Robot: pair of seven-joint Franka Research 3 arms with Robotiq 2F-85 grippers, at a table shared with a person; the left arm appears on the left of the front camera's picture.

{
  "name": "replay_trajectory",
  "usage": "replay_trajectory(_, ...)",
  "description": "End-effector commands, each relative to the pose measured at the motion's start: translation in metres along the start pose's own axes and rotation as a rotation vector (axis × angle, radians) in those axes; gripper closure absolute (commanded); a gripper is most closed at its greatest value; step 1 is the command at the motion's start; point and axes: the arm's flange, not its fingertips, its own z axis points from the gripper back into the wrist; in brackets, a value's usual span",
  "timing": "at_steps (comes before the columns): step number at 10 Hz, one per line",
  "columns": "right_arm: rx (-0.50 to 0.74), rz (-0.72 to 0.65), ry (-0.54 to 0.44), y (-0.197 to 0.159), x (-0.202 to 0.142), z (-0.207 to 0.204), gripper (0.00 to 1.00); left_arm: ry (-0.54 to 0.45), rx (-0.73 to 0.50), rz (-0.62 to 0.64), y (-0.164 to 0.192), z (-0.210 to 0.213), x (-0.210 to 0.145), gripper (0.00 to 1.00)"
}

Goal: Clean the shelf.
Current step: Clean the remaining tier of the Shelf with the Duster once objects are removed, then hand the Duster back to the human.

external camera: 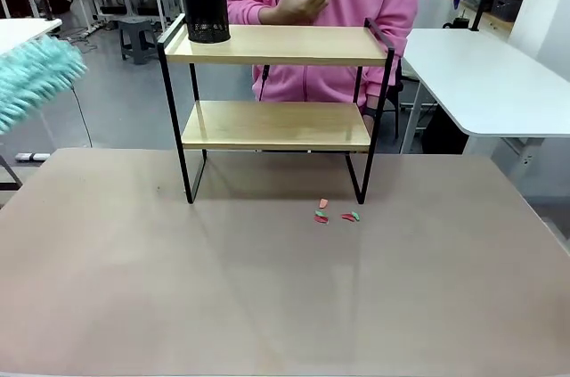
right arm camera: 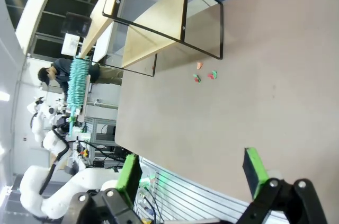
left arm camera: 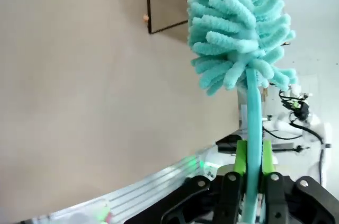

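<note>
Left gripper (left arm camera: 253,159) clamped the fluffy teal chenille duster (left arm camera: 238,28) by its handle; right gripper (right arm camera: 190,171) gaped wide, empty, facing the black-framed two-tier wooden shelf (external camera: 276,45).

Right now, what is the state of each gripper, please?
Left gripper: closed, holding the teal duster by its handle.
Right gripper: open, holding nothing.
</note>
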Motion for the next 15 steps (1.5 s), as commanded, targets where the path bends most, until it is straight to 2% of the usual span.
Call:
replay_trajectory(1, 0.025, 0.025, -0.012, 0.000, 0.000, -0.001, 0.00, 0.100, 0.054, 0.173, 0.007, -0.065, -0.006, 0.88)
replay_trajectory(2, 0.025, 0.025, -0.012, 0.000, 0.000, -0.001, 0.00, 0.000, 0.000, 0.000, 0.000, 0.000, 0.000, 0.88)
replay_trajectory(14, 0.000, 0.000, 0.000, 0.000, 0.000, 0.000, 0.00, -0.005, 0.012, 0.021, 0.001, 0.000, 0.002, 0.88)
replay_trajectory(15, -0.001, 0.035, -0.084, 0.007, 0.011, 0.016, 0.00, -0.027, -0.085, -0.083, -0.024, 0.006, 0.007, 0.88)
